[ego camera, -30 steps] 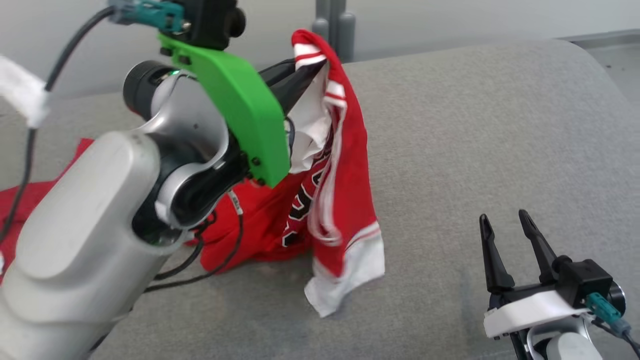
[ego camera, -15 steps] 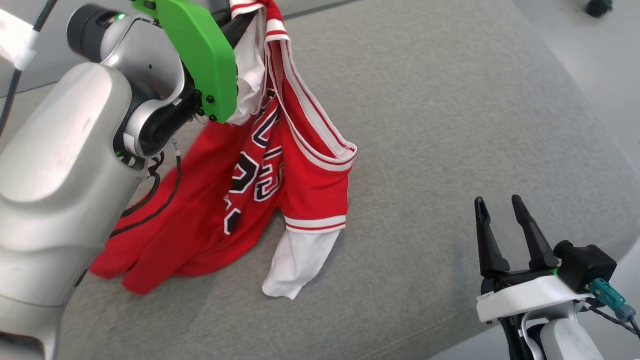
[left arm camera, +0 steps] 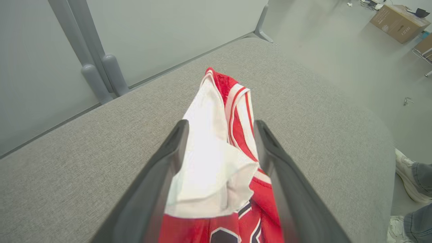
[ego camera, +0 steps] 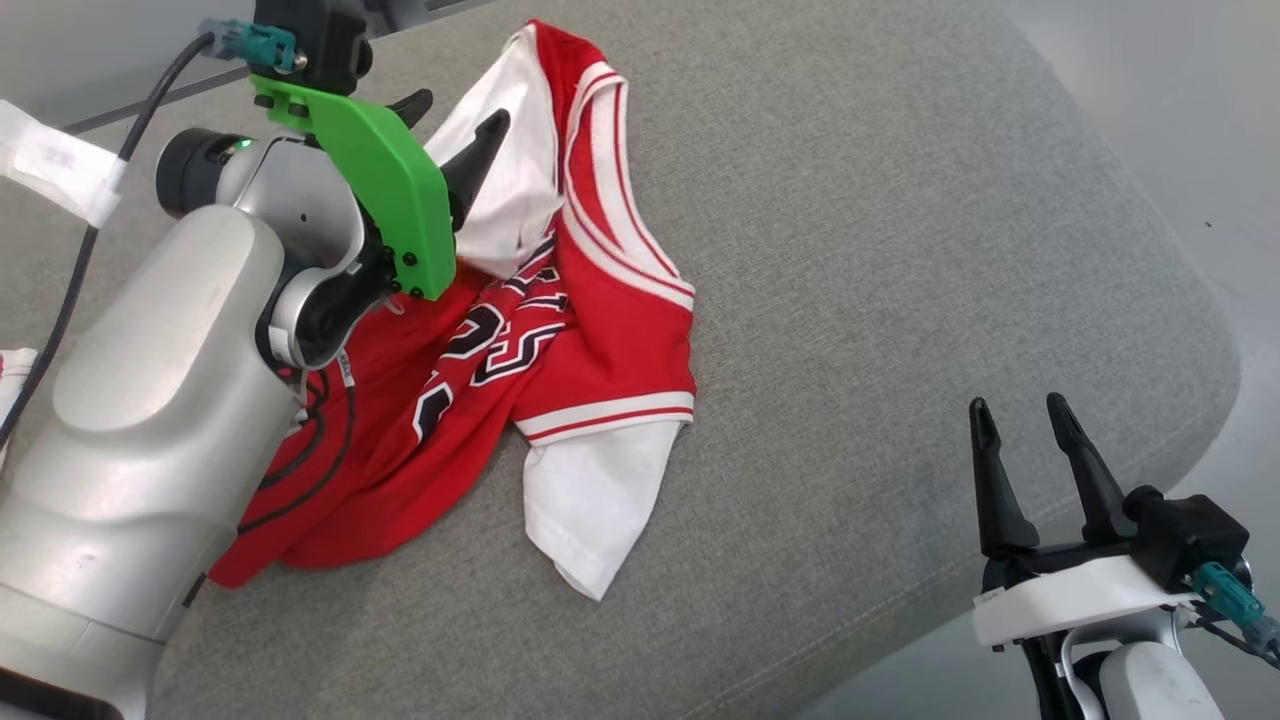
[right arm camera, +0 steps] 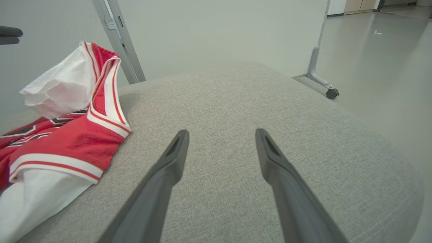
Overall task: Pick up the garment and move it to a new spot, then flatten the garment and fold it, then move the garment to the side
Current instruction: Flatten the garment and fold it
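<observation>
- Head view: the left gripper [ego camera: 452,118], which half a second ago pinched the lifted top of the red and white basketball jersey [ego camera: 600,330], now has its fingers spread; the jersey has slumped into a crumpled heap on the grey fabric-covered table [ego camera: 900,250]; the right gripper [ego camera: 1017,420] sits spread and empty, well apart
- Left wrist view: the jersey's white cloth lies loose between the parted fingers
- Right wrist view: the jersey rests on the table left of the open fingers; the relocation looks done, and flattening likely comes next

Fingers [left arm camera: 162,168] apart — red-white garment [left arm camera: 211,162] bunched between.
</observation>
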{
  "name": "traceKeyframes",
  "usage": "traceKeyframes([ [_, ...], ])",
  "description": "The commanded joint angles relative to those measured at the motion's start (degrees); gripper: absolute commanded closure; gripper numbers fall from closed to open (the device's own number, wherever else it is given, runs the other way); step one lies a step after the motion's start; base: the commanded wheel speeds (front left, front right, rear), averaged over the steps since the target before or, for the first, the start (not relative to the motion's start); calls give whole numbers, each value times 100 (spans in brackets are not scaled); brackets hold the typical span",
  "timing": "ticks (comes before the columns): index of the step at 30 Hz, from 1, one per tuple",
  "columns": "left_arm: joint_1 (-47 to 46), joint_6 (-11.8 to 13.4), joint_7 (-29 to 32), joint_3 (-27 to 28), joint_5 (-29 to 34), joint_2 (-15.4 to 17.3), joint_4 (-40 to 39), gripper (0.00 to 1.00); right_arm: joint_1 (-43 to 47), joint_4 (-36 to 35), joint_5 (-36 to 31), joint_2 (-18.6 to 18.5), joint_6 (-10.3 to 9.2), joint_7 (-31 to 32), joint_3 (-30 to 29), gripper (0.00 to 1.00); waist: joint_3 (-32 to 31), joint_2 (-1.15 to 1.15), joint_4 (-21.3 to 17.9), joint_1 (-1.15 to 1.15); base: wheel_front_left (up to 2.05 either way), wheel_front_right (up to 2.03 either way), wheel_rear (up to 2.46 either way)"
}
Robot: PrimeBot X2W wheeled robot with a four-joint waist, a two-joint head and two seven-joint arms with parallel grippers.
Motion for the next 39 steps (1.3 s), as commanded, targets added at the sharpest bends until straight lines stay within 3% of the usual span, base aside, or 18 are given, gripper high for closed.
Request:
traceKeyframes([
  [1,103,50,12,27,-50,39,-35,0,84,-36,-113,-12,-1,-21,-64,0,-212,0,339,-1,0,0,0],
  [6,521,359,-79,230,-112,431,-527,0,158,-73,-345,-13,-1,-21,-167,0,-463,0,795,-1,0,0,0],
  [13,2188,1011,-537,430,-388,907,-1973,0,369,-110,-551,-13,-2,-20,-295,0,-641,0,1481,-1,0,0,0],
  [18,3132,1351,-985,401,-451,781,-2596,0,402,-160,-746,-13,-2,-20,-300,0,-509,0,1992,-1,0,0,0],
  [27,3494,1261,-945,196,-559,736,-2618,0,237,-225,-986,-14,-2,-20,-286,0,-300,0,2218,-1,0,0,0],
  [39,3646,1305,-1009,406,-773,847,-1993,0,269,-178,-878,-12,-2,-20,-236,0,-213,0,1923,-1,0,0,0],
])
